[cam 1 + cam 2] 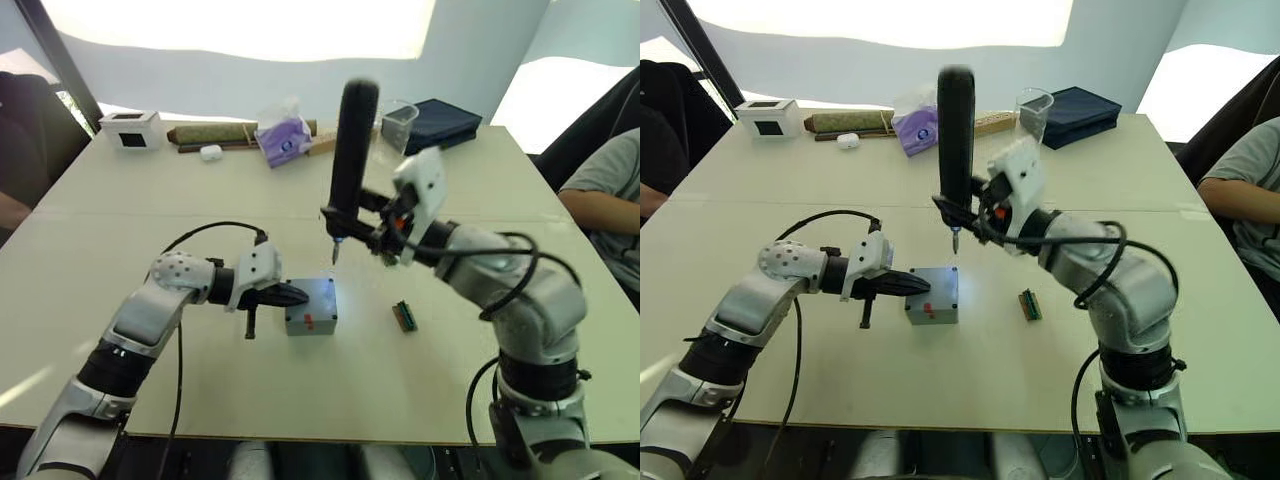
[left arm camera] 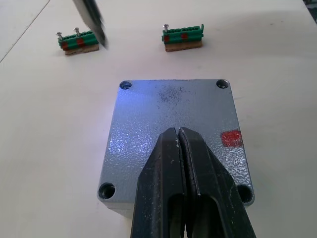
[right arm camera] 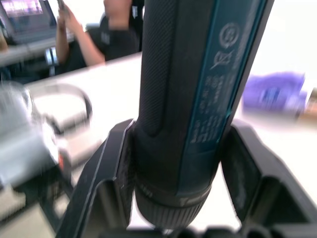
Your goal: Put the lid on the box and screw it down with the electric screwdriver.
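Lid (image 2: 173, 111) speckled grey, slight sheen; electric screwdriver (image 3: 190, 99) matt black w/ textured grip; table (image 1: 150, 200) smooth, matt.

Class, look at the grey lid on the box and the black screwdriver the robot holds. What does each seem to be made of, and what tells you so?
The lid looks like grey plastic or perhaps cast metal: a speckled, slightly glossy face catches bluish light, with recessed screw holes at its corners. The electric screwdriver looks like matt black plastic: a finely textured grip panel and printed markings; its bit appears metallic.
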Motion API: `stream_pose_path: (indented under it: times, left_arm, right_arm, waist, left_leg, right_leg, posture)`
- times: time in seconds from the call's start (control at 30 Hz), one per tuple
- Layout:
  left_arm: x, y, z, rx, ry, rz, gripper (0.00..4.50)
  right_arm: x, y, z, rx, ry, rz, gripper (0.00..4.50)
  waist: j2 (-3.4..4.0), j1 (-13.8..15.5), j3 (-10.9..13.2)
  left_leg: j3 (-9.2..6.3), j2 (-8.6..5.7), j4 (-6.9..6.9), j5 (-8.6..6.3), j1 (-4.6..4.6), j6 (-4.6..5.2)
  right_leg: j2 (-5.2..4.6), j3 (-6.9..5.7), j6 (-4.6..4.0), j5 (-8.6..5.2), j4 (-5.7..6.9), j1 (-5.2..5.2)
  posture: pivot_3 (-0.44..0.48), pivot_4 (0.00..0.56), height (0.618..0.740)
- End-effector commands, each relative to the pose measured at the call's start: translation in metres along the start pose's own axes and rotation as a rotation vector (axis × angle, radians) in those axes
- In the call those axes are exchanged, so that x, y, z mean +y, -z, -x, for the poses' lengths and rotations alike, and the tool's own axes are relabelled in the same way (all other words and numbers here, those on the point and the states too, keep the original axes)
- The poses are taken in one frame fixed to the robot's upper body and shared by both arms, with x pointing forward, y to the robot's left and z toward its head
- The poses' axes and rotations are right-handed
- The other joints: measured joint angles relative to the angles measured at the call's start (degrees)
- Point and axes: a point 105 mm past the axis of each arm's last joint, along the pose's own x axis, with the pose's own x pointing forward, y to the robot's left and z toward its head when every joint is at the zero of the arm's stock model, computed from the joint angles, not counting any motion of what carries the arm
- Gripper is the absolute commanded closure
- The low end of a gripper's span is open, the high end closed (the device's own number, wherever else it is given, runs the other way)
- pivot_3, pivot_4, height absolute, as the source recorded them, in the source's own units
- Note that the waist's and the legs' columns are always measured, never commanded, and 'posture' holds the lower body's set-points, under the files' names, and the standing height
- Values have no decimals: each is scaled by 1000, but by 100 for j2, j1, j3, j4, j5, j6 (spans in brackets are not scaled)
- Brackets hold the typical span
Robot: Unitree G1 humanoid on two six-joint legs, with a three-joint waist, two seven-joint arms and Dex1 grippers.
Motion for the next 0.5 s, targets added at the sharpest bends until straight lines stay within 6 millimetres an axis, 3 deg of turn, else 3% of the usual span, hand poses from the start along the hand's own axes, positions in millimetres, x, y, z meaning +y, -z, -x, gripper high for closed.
stream_pose_path:
  times: [0.03,0.17,0.3,0.4,0.5]
  left_arm:
    - [0,-30,13,-70,-19,-66,4500]
    - [-2,-57,28,-138,-21,-100,4500]
    - [-6,-70,38,-166,-10,-119,4500]
    - [-9,-76,41,-173,4,-137,4500]
    - [-11,-86,46,-200,8,-143,4500]
  right_arm:
    - [-9,-38,14,-79,38,-36,2605]
    - [-40,-35,31,127,201,-32,2605]
    - [-65,-12,49,388,304,-81,2605]
    - [-76,-3,60,475,335,-109,2605]
    - [-105,19,84,624,480,-189,2605]
  waist:
    - [-2,-1,15]
    - [3,-1,60]
    - [6,-4,73]
    - [11,-9,93]
    - [20,-24,103]
  left_leg:
    - [0,1,-1,0,-1,-1]
    - [3,1,-3,2,-5,-3]
    - [7,-2,0,2,-5,-4]
    - [12,-3,-5,2,-7,-3]
    - [11,-2,-7,2,-29,-2]
  right_leg:
    - [1,0,-2,-2,0,-1]
    - [-5,1,-3,-3,0,-6]
    - [-8,3,-4,-2,2,-10]
    - [-8,8,-5,-3,1,-17]
    - [0,13,-3,-2,2,-41]
  posture:
    - [0,150,740]
    - [0,150,740]
    - [0,150,740]
    - [0,150,740]
    - [0,150,740]
